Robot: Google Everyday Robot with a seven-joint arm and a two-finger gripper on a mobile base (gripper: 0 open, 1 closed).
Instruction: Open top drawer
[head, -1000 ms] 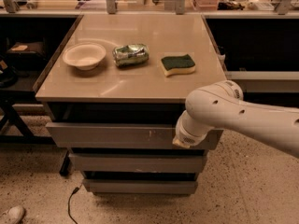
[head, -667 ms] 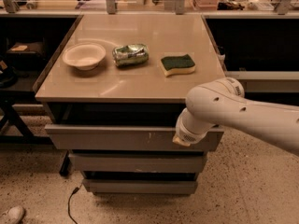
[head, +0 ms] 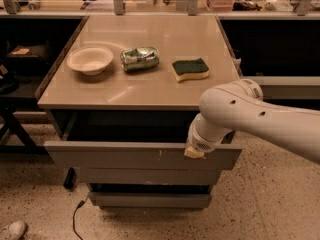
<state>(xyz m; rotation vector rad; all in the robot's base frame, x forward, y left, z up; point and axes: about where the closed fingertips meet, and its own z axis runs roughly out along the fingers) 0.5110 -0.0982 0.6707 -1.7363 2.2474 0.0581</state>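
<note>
Gripper [head: 194, 152], largely hidden beneath the white robot arm [head: 260, 119] so that its grip cannot be told, is set against the upper edge of the wide grey flat-fronted top drawer [head: 125, 156], found partly open and stretching mostly leftward.

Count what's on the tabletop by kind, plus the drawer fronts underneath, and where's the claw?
Bowl: 1
Crushed can: 1
Sponge: 1
Drawer fronts: 3 (top drawer, pulled out; two lower drawer fronts)
Total: 6
The claw sits at the top drawer's upper edge, right of centre.
</note>
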